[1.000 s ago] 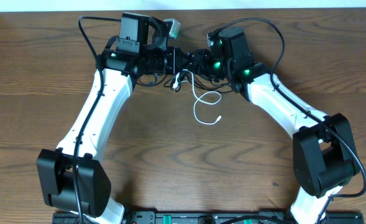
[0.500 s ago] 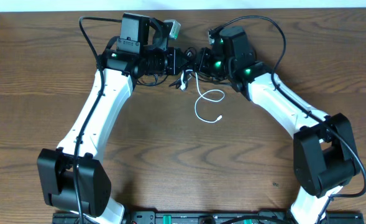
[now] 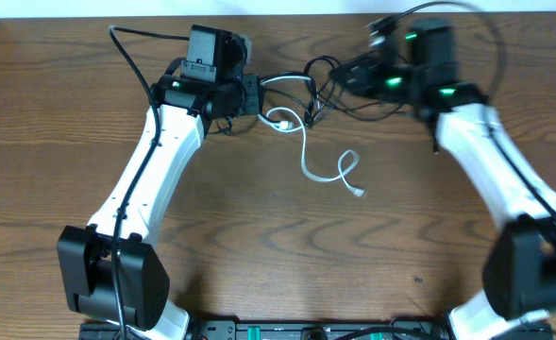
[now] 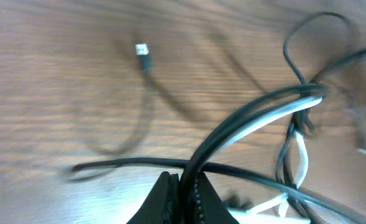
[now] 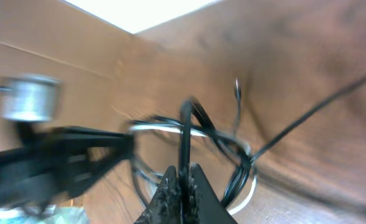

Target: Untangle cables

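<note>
Black cable (image 3: pixel 312 94) first: it's bunched in loose loops near the far edge of the desk (image 3: pixel 259 246), about midway along it, strung between the two grippers. The white cable (image 3: pixel 304 151) comes out of that same knot and trails toward the middle of the desk, hanging in the air and ending in a small loop and a free tip.

Why hold it like this? My read: one arm on each side of the knot, so tension across the gap can open the loops and let the white one slip free.

Left gripper (image 4: pixel 181 182): fingers clenched, with the black cable running straight into the pinch and the white cable riding alongside it just beyond. That wrist view is blurred, so I can't tell whether the white strand is caught as well. A small plug end (image 4: pixel 142 50) hangs loose above the wood, well apart from the pinch.

Right gripper (image 5: pixel 183 173): clenched too, nipping a single black strand that rises straight from the tips. The other loops and a white arc hang beyond it.

Pose: the left arm reaches from the near-left corner up to the far edge, wrist turned inward. The right arm stretches from the near-right corner, wrist at the far edge and pointing back at the knot. The grippers face each other, apart, with the tangle between them
</note>
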